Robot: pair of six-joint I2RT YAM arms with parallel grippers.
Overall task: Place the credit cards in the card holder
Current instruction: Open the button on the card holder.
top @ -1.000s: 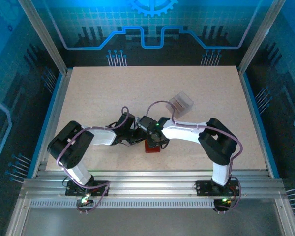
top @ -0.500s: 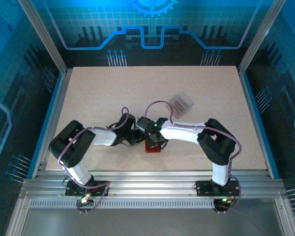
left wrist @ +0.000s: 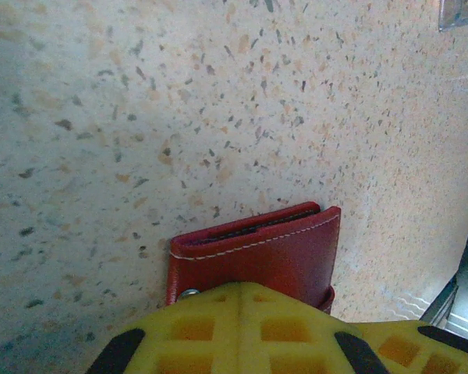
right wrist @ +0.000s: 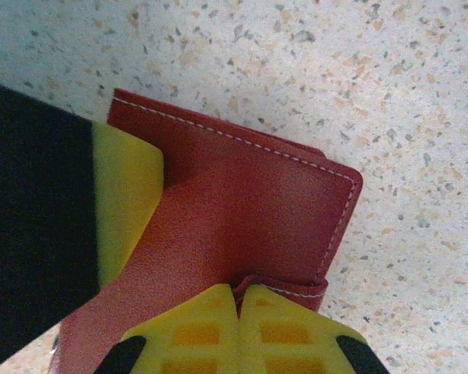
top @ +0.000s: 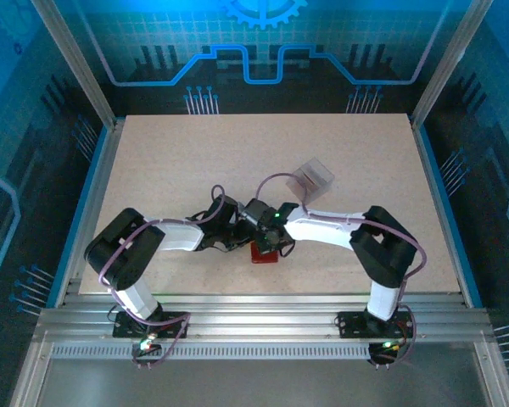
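the arms have been nudged slightly rightward, but the card holder (top: 264, 253) is kept folded at near centre, so little is judged gained. it is dark red, white-stitched. its snap tab (right wrist: 285, 284) is pinched by the right claw (right wrist: 238, 290); the left claw (left wrist: 238, 292) is closed, seemingly on its edge. the credit cards (top: 312, 178) are left farther right.

The card holder (right wrist: 249, 210) looks like grained matt leather, white-stitched, on a smooth speckled table (left wrist: 140, 117).
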